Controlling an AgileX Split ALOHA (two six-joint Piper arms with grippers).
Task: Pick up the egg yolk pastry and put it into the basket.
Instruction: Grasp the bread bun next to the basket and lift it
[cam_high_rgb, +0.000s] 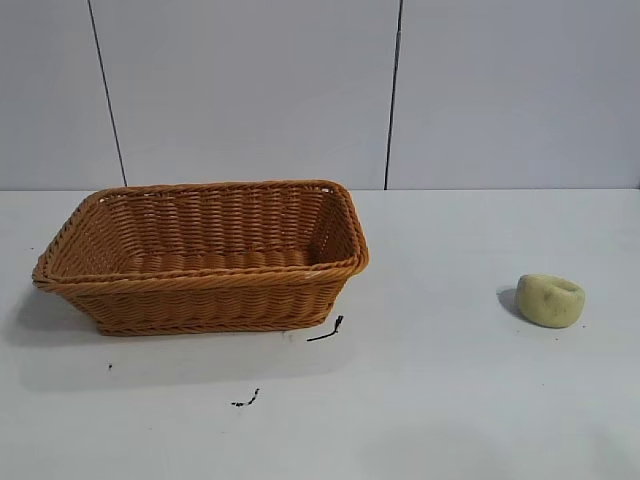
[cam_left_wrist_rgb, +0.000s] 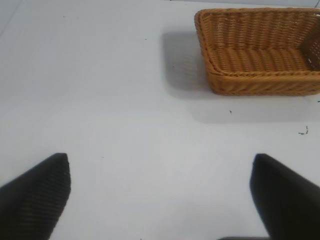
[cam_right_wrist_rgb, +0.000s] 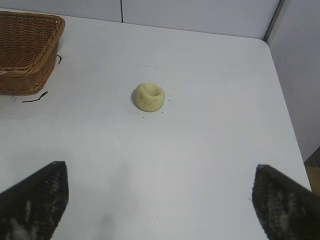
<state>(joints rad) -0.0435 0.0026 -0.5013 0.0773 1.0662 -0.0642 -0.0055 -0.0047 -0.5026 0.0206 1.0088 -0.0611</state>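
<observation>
Pastry (cam_high_rgb: 550, 300) sitting on the table (cam_high_rgb: 450, 400), well right of the basket (cam_high_rgb: 205, 255). Straight ahead of the right hand (cam_right_wrist_rgb: 160, 200), fingers spread, empty, clearly nearer. Left hand (cam_left_wrist_rgb: 160, 200) also released, facing the basket.

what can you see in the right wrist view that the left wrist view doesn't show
Only the right wrist view shows the egg yolk pastry lying alone on the table, dent up, ahead of the open right gripper, plus the table's far corner. Only the left wrist view shows most of the basket's interior, with nothing in it, beyond the open left gripper. Both show the wicker basket, the white table and small black marks near the basket.
</observation>
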